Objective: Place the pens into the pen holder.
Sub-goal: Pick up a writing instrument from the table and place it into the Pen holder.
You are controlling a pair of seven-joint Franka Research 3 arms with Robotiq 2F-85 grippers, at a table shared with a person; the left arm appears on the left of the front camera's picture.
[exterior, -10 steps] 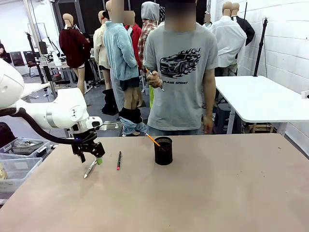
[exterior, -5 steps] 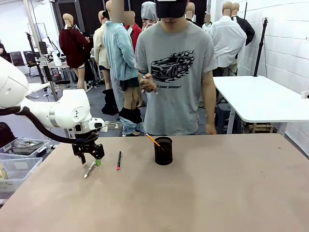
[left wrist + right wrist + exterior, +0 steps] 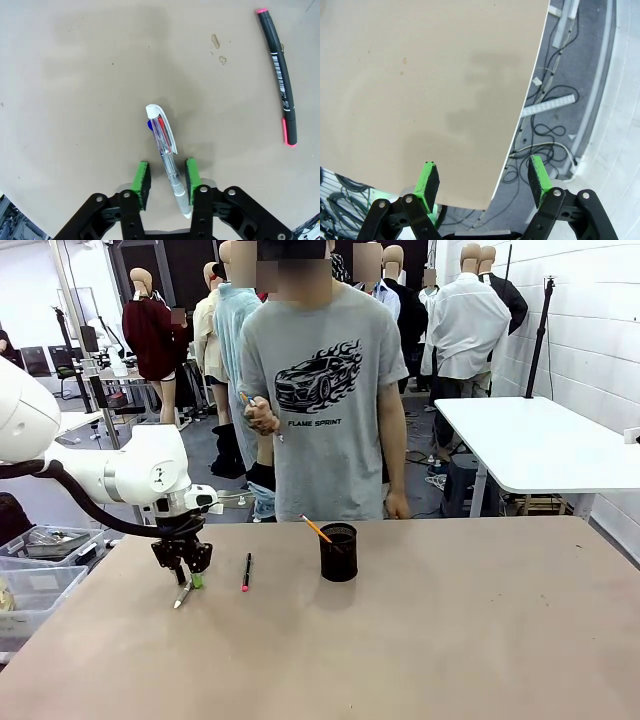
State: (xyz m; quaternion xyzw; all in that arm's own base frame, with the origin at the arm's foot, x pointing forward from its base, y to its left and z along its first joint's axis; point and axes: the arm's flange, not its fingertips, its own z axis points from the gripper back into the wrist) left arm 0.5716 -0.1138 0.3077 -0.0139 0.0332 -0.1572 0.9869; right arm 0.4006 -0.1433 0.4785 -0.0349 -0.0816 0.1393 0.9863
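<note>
Behind the tan table (image 3: 450, 640), a person (image 3: 322, 330) in a grey car-print T-shirt (image 3: 335, 455). Farther right, a white table (image 3: 540, 445). Left of the edge, clear plastic bins (image 3: 35, 590). On the floor (image 3: 590, 60), tangled cables (image 3: 555, 135).

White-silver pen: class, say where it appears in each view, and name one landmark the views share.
Front view: white-silver pen lies left of centre on the table, under the left hand.
Left wrist view: the pen lies at centre, between the green pads.
Right wrist view: table edge and floor cables.
Shared landmark: black pen with pink ends.
</note>
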